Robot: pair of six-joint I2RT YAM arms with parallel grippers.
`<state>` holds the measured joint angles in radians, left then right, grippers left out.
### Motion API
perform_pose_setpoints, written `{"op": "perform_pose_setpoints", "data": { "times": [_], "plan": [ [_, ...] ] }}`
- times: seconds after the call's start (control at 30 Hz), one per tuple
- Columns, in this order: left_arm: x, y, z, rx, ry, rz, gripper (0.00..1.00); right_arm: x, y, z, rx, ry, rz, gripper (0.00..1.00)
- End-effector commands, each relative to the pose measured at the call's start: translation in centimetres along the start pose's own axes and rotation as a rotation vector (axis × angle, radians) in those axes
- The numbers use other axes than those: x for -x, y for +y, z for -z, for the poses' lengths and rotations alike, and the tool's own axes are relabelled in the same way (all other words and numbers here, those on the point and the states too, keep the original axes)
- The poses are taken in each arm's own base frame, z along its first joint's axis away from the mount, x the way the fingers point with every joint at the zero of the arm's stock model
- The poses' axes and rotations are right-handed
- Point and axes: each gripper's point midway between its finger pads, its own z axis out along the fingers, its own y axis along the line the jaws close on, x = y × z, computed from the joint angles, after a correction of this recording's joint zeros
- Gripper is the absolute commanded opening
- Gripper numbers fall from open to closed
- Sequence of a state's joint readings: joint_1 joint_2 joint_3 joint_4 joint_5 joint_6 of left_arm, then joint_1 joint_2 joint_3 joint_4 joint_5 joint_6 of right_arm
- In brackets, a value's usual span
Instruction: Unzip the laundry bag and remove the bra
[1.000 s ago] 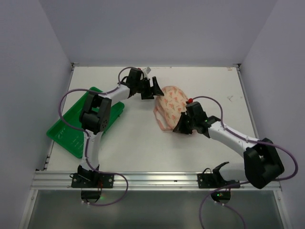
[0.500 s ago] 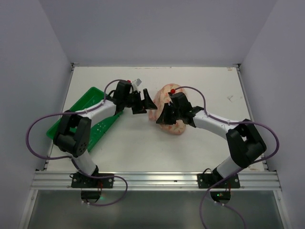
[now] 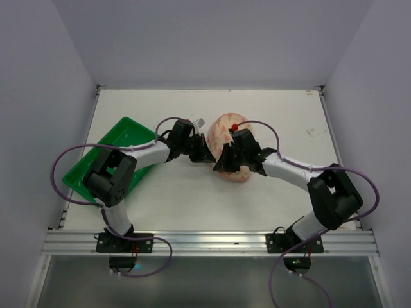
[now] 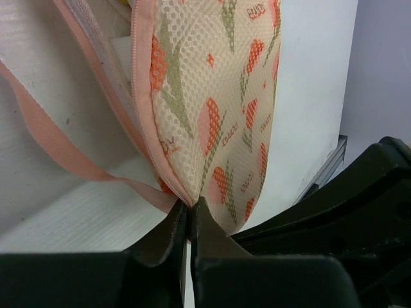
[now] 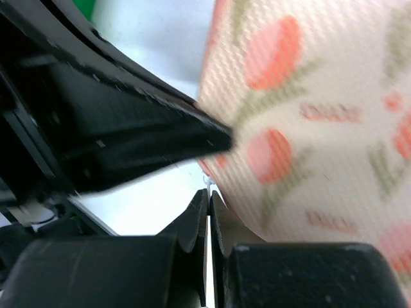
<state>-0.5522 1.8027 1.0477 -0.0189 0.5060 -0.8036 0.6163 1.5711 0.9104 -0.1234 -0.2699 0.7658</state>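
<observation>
The laundry bag [image 3: 224, 129], cream-peach mesh with a red-pink print, lies at the table's middle between both arms. My left gripper [image 3: 208, 156] is at its left end. In the left wrist view that gripper [image 4: 189, 206] is shut on the pink zip edging of the bag [image 4: 218, 109], and the pink loop strap [image 4: 58, 154] trails off to the left. My right gripper [image 3: 220, 165] comes in from the right. In its own view it [image 5: 209, 192] is shut on a thin white zip pull at the edge of the bag [image 5: 308, 128]. The bra is hidden.
A green plastic tray [image 3: 90, 168] lies at the left, partly under the left arm. The left gripper's black body [image 5: 122, 128] fills the upper left of the right wrist view, close to the right fingers. White walls ring the table.
My left gripper has moved toward the near side to the bag's near-left end and closed on its zip edging. The right gripper stays shut and has shifted slightly left.
</observation>
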Motion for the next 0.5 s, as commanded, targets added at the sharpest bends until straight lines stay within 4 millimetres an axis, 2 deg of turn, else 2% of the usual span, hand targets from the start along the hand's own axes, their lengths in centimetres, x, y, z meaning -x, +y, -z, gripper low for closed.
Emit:
{"op": "perform_pose_setpoints", "data": {
  "times": [0.0,0.03,0.07,0.13,0.17,0.23,0.27,0.33,0.37,0.4,0.47],
  "plan": [
    [0.7,-0.4,0.4,-0.003,-0.014,-0.013,0.0,-0.3,-1.5,1.8,-0.048,-0.061,0.035,0.0],
    [0.7,-0.3,0.3,-0.002,-0.008,-0.013,0.0,-0.2,-1.6,2.8,-0.049,-0.087,0.039,0.0],
    [0.9,-0.4,0.3,-0.006,-0.008,-0.022,0.0,-1.9,-3.8,3.1,-0.098,-0.063,0.022,0.0],
    [1.0,0.0,0.5,-0.007,0.009,-0.023,0.0,-2.2,-6.7,4.2,-0.174,-0.09,-0.027,0.0],
    [1.1,0.3,0.6,-0.006,0.011,-0.043,0.0,-3.5,-8.7,5.4,-0.223,-0.079,-0.058,0.0],
    [1.6,1.0,1.1,0.001,0.015,-0.047,0.0,-3.4,-11.8,6.9,-0.287,-0.108,-0.137,0.0],
    [1.9,1.4,1.3,0.004,0.015,-0.066,0.0,-4.3,-13.0,7.9,-0.305,-0.116,-0.156,0.0],
    [2.7,2.2,1.7,0.002,0.015,-0.065,0.0,-4.2,-13.6,8.9,-0.323,-0.147,-0.146,0.0],
    [3.2,2.5,1.7,0.0,0.012,-0.085,0.0,-4.0,-13.1,9.5,-0.301,-0.167,-0.135,0.0],
    [4.6,2.0,1.8,-0.013,-0.007,-0.104,0.0,-3.7,-12.7,9.7,-0.285,-0.182,-0.131,0.0],
    [5.2,2.6,0.8,0.004,0.015,-0.121,0.0,-3.1,-10.7,9.5,-0.189,-0.185,-0.112,0.0]
  ]
}}
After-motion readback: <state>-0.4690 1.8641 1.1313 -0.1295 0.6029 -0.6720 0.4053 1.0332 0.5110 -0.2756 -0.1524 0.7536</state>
